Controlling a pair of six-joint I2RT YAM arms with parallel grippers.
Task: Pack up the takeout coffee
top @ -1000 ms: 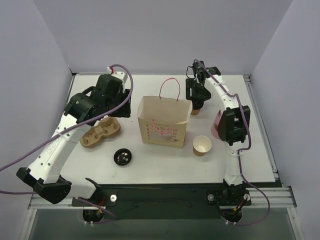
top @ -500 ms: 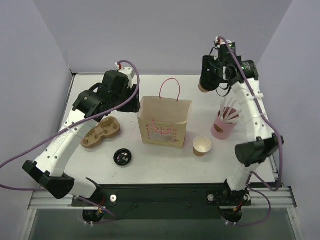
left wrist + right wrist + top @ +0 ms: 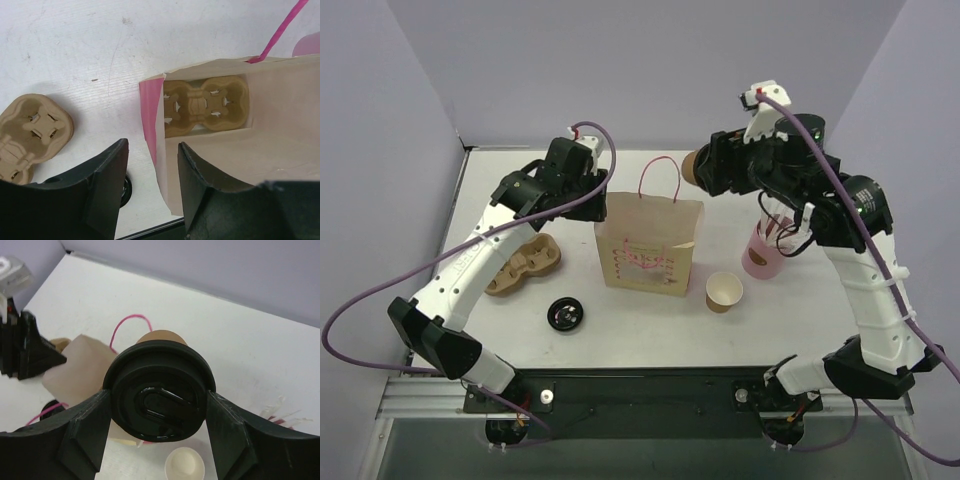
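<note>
The takeout coffee (image 3: 691,167), a brown paper cup with a black lid (image 3: 159,371), is held in the air above the back right of the open brown paper bag (image 3: 648,243). My right gripper (image 3: 712,170) is shut on its lid, one finger on each side, as the right wrist view (image 3: 159,401) shows. My left gripper (image 3: 592,196) is open at the bag's left rim. In the left wrist view (image 3: 152,152) its jaws straddle the bag's left wall (image 3: 159,150) without pinching it. A cup carrier (image 3: 205,104) lies inside the bag.
A second cup carrier (image 3: 523,262) lies left of the bag. A loose black lid (image 3: 565,313) sits in front of it. A lidless brown cup (image 3: 724,291) stands right of the bag. A pink cup with sticks (image 3: 763,250) stands further right.
My right gripper lifted the lidded cup off the back of the table and carried it up and left towards the bag. My left gripper moved right to the bag's left rim.
</note>
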